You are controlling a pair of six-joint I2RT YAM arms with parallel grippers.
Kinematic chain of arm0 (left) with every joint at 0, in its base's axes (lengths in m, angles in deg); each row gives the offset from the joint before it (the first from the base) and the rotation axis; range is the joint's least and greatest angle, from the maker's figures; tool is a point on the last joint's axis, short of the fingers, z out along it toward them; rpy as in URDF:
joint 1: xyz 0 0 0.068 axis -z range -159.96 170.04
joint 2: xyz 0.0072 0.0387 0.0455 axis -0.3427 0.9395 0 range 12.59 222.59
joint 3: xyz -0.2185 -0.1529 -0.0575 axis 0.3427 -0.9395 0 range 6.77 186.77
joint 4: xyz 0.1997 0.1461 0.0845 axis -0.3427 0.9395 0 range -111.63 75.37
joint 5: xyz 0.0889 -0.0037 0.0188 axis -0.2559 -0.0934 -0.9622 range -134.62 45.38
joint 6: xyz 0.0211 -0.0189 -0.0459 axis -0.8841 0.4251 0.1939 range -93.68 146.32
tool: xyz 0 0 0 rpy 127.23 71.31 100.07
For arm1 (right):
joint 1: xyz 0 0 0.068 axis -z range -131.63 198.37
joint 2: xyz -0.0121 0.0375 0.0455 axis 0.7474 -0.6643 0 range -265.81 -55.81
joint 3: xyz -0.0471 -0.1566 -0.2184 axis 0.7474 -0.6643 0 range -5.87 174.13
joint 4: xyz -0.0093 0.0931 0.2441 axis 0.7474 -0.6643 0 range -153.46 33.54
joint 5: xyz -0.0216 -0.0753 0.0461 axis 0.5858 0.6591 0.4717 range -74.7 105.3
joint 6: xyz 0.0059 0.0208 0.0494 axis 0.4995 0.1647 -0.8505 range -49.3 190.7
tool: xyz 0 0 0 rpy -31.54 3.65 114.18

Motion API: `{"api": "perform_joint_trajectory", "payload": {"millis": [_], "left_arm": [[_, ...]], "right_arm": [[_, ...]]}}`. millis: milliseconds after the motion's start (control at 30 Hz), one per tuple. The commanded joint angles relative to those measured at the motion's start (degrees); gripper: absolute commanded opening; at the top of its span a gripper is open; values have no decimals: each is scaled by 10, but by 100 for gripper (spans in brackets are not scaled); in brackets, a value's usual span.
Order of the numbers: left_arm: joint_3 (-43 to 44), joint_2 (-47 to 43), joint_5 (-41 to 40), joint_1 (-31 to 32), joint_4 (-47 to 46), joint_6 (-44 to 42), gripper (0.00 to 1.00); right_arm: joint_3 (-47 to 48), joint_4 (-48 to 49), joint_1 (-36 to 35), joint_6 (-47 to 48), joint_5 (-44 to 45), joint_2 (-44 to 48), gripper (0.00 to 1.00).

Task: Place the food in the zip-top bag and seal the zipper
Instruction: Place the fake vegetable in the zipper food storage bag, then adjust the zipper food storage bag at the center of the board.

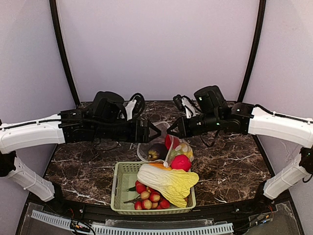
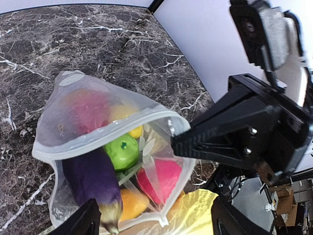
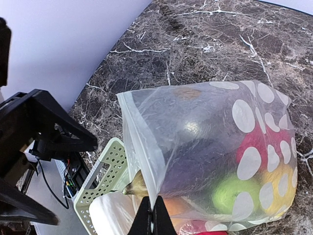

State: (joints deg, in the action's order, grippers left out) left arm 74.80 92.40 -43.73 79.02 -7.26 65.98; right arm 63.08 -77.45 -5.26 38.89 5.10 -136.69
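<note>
Left wrist view: the bag (image 2: pixel 83 112) is pinched at its rim by the clenched right claw (image 3: pixel 151 218). The released left claw (image 2: pixel 156 223) should be closed squarely on the left rim.

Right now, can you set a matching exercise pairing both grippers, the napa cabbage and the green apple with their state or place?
1 left gripper
2 right gripper
3 napa cabbage
4 green apple

A inside the zip-top bag
B open, holding nothing
C lying over the basket
D shut on the bag's mouth edge

Pairs: 1-B, 2-D, 3-C, 4-A
</note>
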Motion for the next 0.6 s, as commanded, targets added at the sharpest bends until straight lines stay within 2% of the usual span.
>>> {"api": "perform_joint_trajectory", "payload": {"millis": [0, 133, 300, 567], "left_arm": [[-38, -78, 24, -2, -3, -5, 78], [-76, -127, 2, -2, 3, 13, 78], [-116, -136, -16, -16, 50, 51, 78], [-205, -153, 21, -49, -14, 109, 67]], "right_arm": [[-4, 17, -5, -2, 12, 9, 0], [-2, 17, -5, -2, 15, 10, 0], [3, 17, -5, -1, 17, 11, 0], [4, 15, -5, -4, 16, 16, 0]]}}
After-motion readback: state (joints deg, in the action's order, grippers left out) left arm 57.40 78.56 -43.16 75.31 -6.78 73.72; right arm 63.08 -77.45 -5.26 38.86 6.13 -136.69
